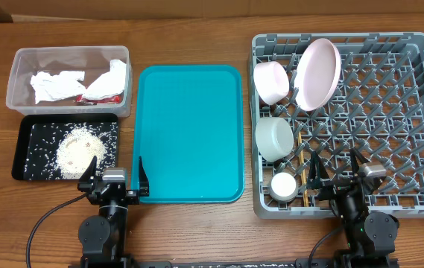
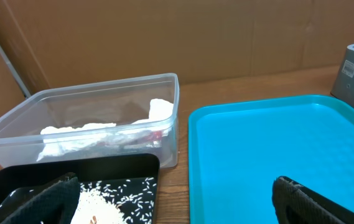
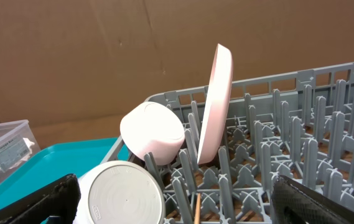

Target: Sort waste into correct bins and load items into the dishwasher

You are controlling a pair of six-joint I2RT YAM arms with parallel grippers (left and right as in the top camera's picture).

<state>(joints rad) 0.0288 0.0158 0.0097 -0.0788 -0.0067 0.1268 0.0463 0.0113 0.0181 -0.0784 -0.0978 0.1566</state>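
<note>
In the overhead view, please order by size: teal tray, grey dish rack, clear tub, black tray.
1. grey dish rack
2. teal tray
3. clear tub and black tray: nearly alike, so not ranked.

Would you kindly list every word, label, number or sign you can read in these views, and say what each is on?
No text here is legible.
White sticker on the wall of the clear plastic rectangular tub, seen in the right wrist view: printed lines, too blurred to read.
Red-marked wrapper inside that tub: markings too small to read.
</note>
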